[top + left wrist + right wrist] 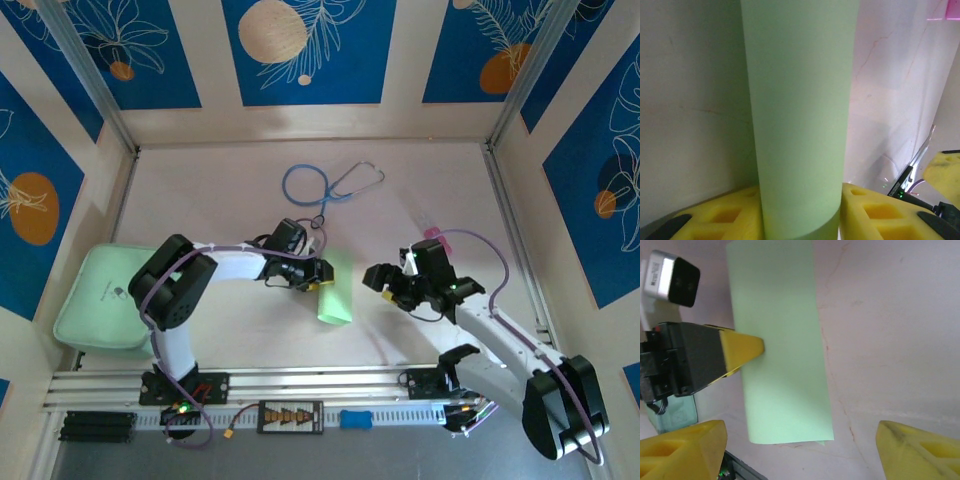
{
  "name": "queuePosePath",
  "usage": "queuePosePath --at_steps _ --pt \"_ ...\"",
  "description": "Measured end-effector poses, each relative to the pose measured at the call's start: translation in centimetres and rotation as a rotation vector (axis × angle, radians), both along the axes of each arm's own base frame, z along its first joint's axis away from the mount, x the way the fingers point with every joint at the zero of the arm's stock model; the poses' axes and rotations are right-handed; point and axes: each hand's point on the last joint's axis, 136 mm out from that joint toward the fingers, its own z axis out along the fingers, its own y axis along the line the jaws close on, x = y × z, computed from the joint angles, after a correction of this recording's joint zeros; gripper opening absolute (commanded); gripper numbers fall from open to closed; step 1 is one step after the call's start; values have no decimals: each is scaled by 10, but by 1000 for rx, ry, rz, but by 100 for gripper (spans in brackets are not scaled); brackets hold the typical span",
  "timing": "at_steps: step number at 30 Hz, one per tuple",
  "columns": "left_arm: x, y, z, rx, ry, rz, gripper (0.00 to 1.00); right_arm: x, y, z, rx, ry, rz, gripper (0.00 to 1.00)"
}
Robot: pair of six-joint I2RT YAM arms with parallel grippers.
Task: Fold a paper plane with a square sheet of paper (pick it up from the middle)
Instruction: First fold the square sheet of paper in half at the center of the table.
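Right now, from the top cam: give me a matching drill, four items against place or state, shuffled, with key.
Items
1. square sheet of paper
2. stethoscope
3. mint tub
4. right hand

Place or state
A. open, empty, just right of the sheet, not touching it
B. far side, blue tubing
C. near-left corner
D. folded over, middle of the table

Pairs: 1-D, 2-B, 3-C, 4-A
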Motion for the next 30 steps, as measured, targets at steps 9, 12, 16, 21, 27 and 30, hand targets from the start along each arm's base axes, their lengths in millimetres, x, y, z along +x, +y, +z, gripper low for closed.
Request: queuePosePath --at_steps 9,12,16,21,27,30 --pt "1 13 -4 102 -53 -34 50 15 1 8 -106 -71 -31 83" --pt "2 17 -5 137 -69 -51 48 17 7 8 -90 -78 -12 78" --pt "2 23 -6 189 -86 -74 49 20 17 3 -56 -59 13 68" --pt "2 29 -7 234 -102 -103 47 22 26 3 -16 -52 36 55" --pt "-1 33 -7 260 -110 -144 47 17 28 -6 8 -32 42 53" --pt "0 33 -8 276 -106 -170 47 14 28 -10 12 -17 43 51"
